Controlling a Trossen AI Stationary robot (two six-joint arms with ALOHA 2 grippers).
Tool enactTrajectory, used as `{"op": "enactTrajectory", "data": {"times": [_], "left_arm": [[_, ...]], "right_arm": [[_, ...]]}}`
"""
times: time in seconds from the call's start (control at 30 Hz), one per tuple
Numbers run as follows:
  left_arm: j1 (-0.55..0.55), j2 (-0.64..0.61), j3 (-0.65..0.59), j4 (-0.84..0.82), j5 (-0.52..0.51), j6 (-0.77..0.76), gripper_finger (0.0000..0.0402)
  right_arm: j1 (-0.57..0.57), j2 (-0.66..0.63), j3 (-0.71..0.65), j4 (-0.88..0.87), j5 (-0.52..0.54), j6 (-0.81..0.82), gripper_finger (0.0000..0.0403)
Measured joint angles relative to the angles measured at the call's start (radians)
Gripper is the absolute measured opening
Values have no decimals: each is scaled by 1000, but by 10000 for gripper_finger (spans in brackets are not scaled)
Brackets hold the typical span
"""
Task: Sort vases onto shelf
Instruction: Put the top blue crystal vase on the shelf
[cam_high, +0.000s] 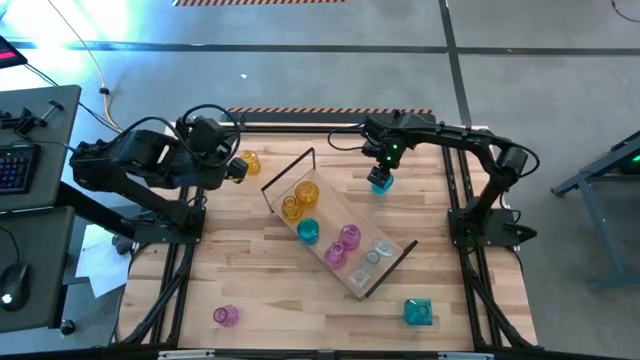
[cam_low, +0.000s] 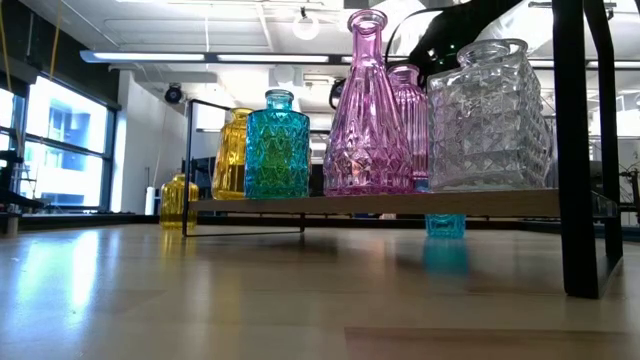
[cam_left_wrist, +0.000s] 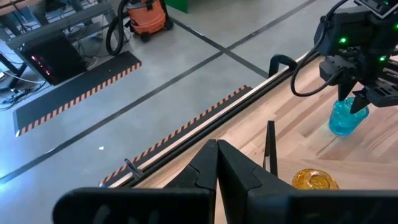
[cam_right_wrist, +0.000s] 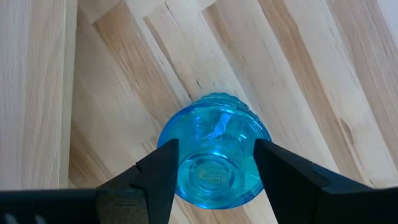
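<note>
While at least seven vases already stand on the shelf (cam_high: 395, 262), the right gripper (cam_high: 381, 172) hangs straight over a small blue vase (cam_right_wrist: 214, 155) near the far edge of the bench (cam_high: 260, 270), just right of the shelf's long side. Its jaws stand half open, one on each side of the vase's round body, the glass centred between them and directly below. That vase stands upright, so its long axis runs in line with the gripper's downward reach. The left gripper (cam_left_wrist: 217, 168), jaws closed and empty, waits at the bench's far left corner beside a yellow vase (cam_high: 248, 161), well away from the blue one.
</note>
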Motion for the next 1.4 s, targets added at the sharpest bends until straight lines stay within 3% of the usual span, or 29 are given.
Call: {"op": "enactTrajectory", "data": {"times": [0.63, 1.03, 1.17, 1.4], "left_arm": [[0, 0, 0, 0, -14, 0, 0], [0, 0, 0, 0, -14, 0, 0], [0, 0, 0, 0, -14, 0, 0], [0, 0, 0, 0, -14, 13, 0]], "right_arm": [[10, -62, -2, -46, -2, 53, 204], [42, -66, 193, -139, 34, 59, 204], [75, -63, 184, -186, 33, 82, 204], [109, -61, 48, -160, 25, 105, 204]]}}
